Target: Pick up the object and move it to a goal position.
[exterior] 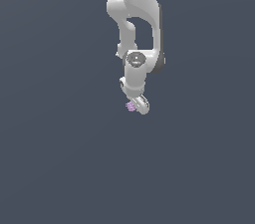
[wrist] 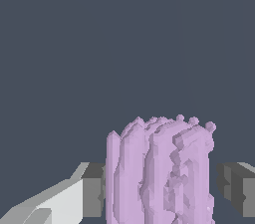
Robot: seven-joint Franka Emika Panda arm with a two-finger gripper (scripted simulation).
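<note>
A tiny pale purple-pink lump, the object [exterior: 131, 106], with vertical ridges, sits upright between the gripper's [wrist: 162, 190] two grey fingertips.

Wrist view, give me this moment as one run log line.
stage: grasping | object: purple, ridged, between fingers | gripper: one finger touching, gap at the other | goal: not visible

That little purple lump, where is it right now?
The ridged purple lump sits at the tip of the white arm's gripper, near the exterior view's centre; the wrist view shows it between the two jaws.
</note>
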